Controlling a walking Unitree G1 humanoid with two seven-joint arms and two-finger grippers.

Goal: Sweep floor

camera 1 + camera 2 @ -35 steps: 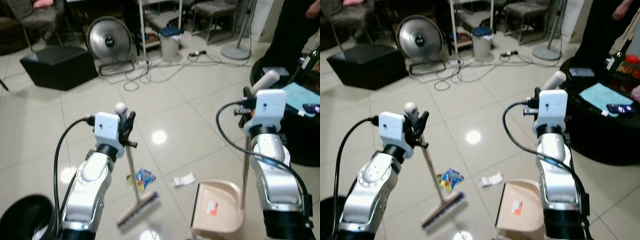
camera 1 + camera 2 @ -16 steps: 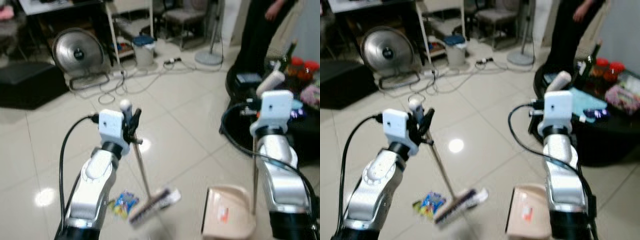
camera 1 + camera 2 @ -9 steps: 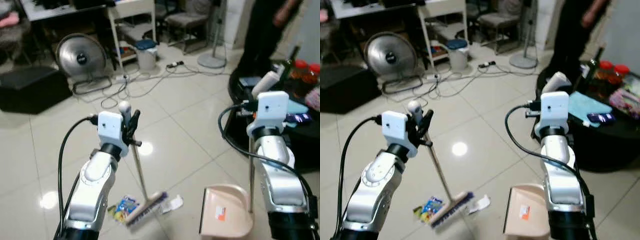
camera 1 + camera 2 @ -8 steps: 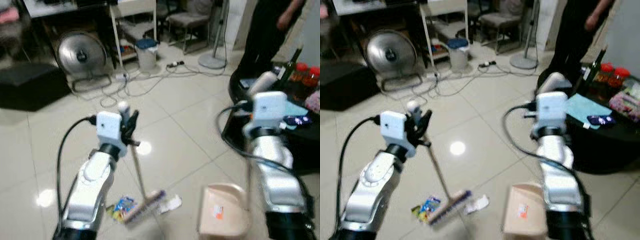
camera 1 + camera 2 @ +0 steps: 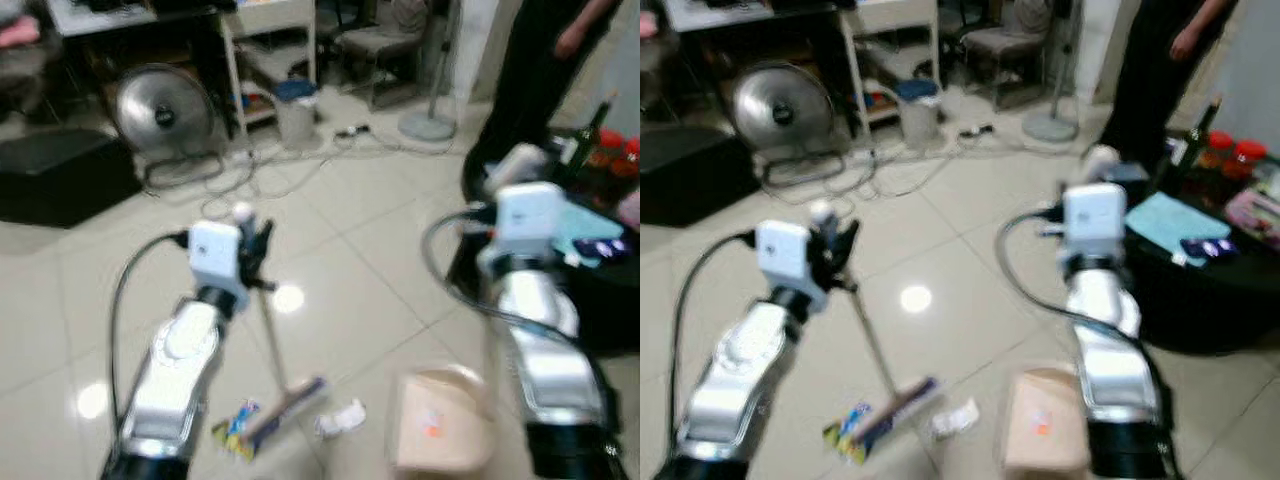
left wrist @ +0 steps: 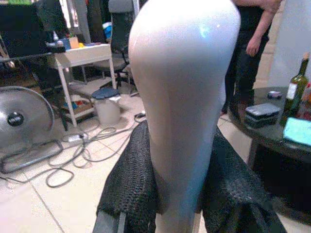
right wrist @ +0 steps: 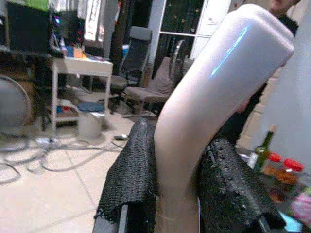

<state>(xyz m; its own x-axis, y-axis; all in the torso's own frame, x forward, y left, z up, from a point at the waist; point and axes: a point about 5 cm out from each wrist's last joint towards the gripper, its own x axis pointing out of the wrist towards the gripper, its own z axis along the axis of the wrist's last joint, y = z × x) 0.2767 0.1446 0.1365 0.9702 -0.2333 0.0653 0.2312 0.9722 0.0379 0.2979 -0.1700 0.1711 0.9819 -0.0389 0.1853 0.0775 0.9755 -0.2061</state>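
While the right gripper still clamps the dustpan handle, the left gripper, clamped on the broom, has swept its head from the wrapper's 6 o'clock to its 3 o'clock.

No lettering reads anywhere here. The dustpan carries an orange sticker, too blurred to read. The bottle's label is illegible.

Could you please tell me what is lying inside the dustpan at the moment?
The dustpan shows a small orange-red mark on its beige floor; blur hides whether it is a label or debris. The white scrap and colourful wrapper lie outside it, by the broom head.
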